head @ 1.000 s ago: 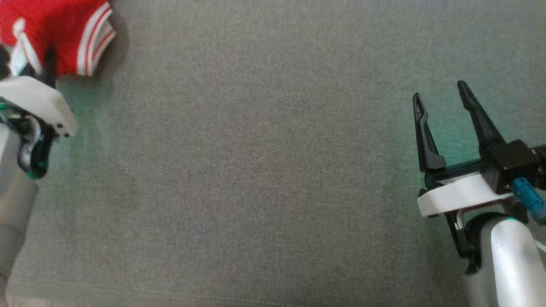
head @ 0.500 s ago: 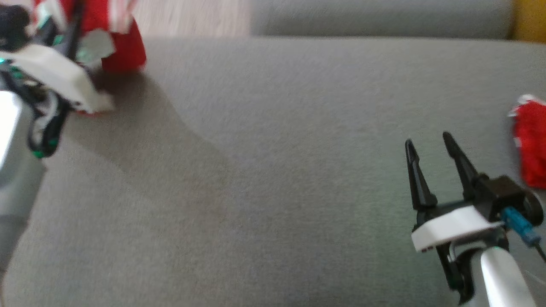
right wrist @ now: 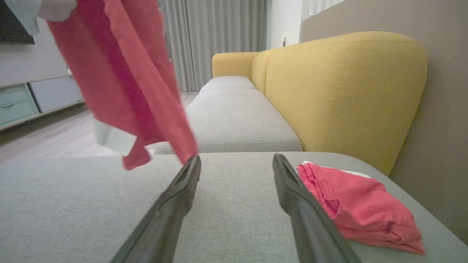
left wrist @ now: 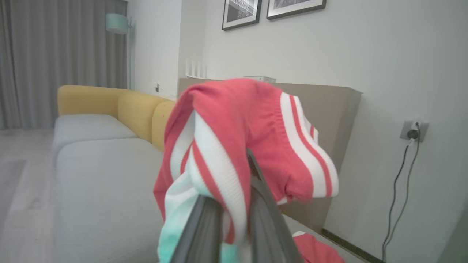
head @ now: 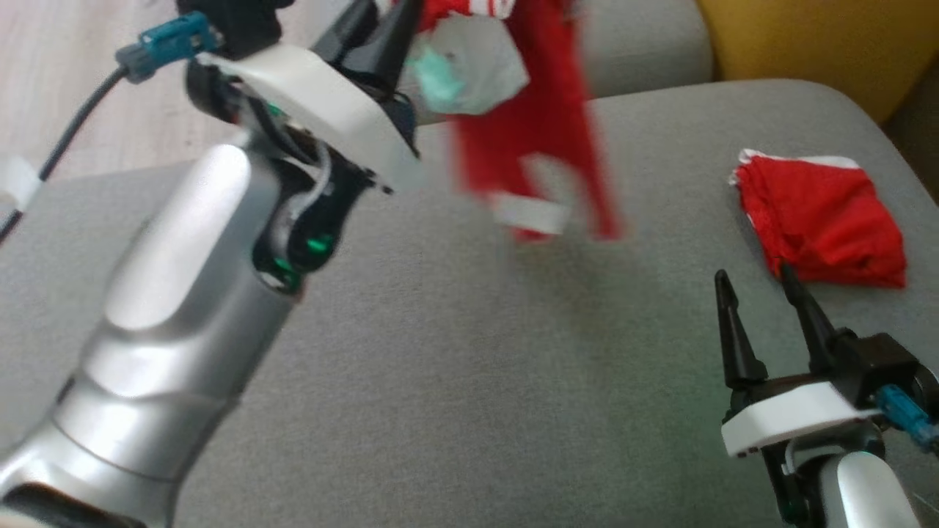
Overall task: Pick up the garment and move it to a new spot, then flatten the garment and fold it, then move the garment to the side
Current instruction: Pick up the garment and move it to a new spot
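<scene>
while left gripper [left wrist: 234, 190] pinches garment [left wrist: 256, 120], it dangles.

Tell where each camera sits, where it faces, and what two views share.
Head view: from above, down onto sofa seat; left gripper shut on hanging garment, right gripper open.
Left wrist view: along own fingers toward wall; garment drapes them.
Right wrist view: low over seat, toward yellow backrest, between own fingers.
Shared: head and right wrist show folded garment.
</scene>
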Robot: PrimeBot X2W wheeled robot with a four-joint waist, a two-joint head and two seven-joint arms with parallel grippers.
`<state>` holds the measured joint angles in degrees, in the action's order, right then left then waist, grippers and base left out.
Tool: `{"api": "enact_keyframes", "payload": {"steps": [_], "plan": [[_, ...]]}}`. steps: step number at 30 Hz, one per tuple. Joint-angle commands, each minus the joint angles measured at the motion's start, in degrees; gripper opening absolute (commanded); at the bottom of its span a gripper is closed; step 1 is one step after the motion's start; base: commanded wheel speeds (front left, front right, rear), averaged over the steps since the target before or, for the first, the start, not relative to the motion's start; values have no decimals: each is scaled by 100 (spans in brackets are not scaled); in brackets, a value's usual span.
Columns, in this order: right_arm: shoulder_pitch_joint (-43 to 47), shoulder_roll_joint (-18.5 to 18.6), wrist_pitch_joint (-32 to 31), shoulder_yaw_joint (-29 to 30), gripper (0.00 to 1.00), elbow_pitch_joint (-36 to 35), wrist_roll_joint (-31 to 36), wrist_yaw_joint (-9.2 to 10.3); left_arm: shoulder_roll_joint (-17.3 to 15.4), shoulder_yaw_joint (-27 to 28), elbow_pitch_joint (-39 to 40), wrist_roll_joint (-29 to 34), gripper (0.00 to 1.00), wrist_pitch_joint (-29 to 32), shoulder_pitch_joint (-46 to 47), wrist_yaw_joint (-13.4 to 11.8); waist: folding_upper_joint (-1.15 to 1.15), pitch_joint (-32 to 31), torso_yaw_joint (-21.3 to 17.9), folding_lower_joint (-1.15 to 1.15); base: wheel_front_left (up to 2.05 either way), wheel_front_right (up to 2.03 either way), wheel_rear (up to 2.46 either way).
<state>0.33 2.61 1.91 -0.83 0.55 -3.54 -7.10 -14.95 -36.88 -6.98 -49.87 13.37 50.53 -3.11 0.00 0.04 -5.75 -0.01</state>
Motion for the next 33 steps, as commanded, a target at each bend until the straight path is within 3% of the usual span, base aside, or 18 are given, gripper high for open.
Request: {"api": "enact_keyframes", "payload": {"steps": [1,7,13,19,20,21,22,33], "plan": [[-188,27,74,-105,100,-172,-35,-39,-179,302,139,-3,0,20,141,-25,0,80,-38,1,0,0,0],[-403,27,187,-121,100,-99,-86,-39,-117,293,-72,-339,0,-29,-674,-173,0,571,-113,1,0,0,0],[-727,27,268,-234,100,-37,-96,-39,-386,502,-1251,-550,0,-242,-1340,-209,0,1166,-215,1,0,0,0],[-984,27,363,-242,100,73,-57,-39,-594,814,-2196,-620,0,-611,-1346,-166,0,1533,-236,1,0,0,0],[-1012,27,380,-236,100,102,-47,-39,-629,832,-2293,-585,20,-685,-1297,-144,0,1557,-225,1,0,0,0],[-1036,27,393,-233,100,134,-36,-39,-663,836,-2374,-533,49,-762,-1243,-119,0,1567,-212,1,0,0,0],[-1055,27,406,-228,100,166,-28,-39,-690,829,-2442,-473,100,-841,-1185,-95,0,1568,-192,1,0,0,0],[-1019,27,432,-167,100,403,82,-39,-847,633,-2522,181,100,-1859,-1031,63,0,979,151,1,0,0,0]]}}
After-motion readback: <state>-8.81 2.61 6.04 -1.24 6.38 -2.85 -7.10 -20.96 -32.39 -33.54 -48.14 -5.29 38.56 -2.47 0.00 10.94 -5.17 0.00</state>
